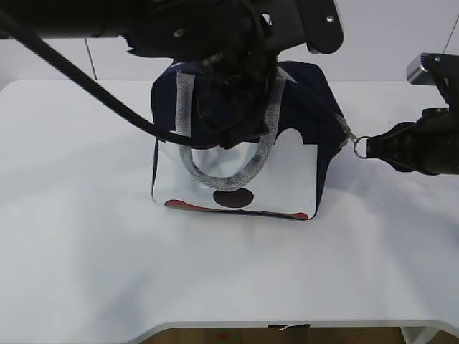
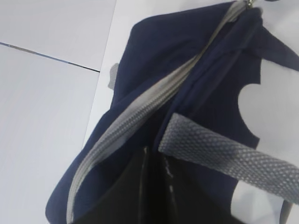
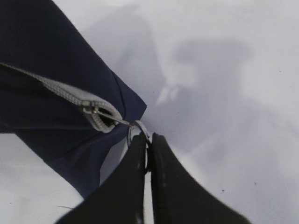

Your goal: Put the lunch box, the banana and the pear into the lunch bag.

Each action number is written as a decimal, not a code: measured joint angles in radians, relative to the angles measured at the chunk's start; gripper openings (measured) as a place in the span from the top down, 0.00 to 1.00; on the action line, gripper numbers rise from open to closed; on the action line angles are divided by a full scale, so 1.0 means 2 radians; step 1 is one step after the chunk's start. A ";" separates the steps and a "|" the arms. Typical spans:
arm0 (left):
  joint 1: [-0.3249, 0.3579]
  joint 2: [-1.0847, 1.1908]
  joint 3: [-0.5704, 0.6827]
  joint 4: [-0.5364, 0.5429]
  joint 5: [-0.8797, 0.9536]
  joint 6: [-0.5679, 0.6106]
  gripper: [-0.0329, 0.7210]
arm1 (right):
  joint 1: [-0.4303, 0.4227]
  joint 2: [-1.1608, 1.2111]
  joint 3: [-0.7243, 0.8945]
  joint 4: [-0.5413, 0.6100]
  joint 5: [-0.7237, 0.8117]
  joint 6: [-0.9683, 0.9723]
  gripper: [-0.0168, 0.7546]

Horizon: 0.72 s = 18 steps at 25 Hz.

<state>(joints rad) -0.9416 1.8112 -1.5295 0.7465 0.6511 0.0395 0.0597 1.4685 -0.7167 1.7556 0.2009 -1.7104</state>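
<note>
Toward the table's [image 1: 86, 272] back edge, mid-width, stands the lunch bag [image 1: 237, 179], its zipper [image 2: 140, 109] running left to right. Above it the left gripper [image 1: 229, 107] reaches down at a slant, jaws nearly shut on the bag's top fabric. Just off the bag's right end, the right gripper [image 1: 376, 147], slanting down and pointing left, pinches the ring pull [image 3: 138, 133], in line with the zipper.
</note>
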 joint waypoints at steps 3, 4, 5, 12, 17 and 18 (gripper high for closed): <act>0.000 0.000 0.000 0.002 0.000 -0.001 0.94 | 0.000 0.007 0.000 0.001 0.000 0.000 0.97; 0.000 0.000 0.000 0.002 0.000 -0.001 0.94 | 0.000 0.009 0.000 0.001 0.000 0.000 0.97; 0.000 0.000 0.000 0.002 0.000 -0.001 0.94 | 0.000 0.009 0.000 0.001 0.000 0.000 0.97; 0.000 -0.001 0.000 0.007 0.000 -0.001 0.94 | 0.001 0.009 0.000 0.001 -0.004 -0.002 0.97; 0.000 -0.004 0.000 0.012 0.004 -0.002 0.94 | 0.001 0.024 0.000 0.001 -0.013 -0.003 0.97; 0.000 -0.004 0.000 0.012 0.004 -0.002 0.94 | 0.001 0.026 0.000 0.001 -0.013 -0.003 0.97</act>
<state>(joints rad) -0.9416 1.8035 -1.5295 0.7707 0.6595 0.0359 0.0620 1.5210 -0.7167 1.7570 0.1744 -1.7155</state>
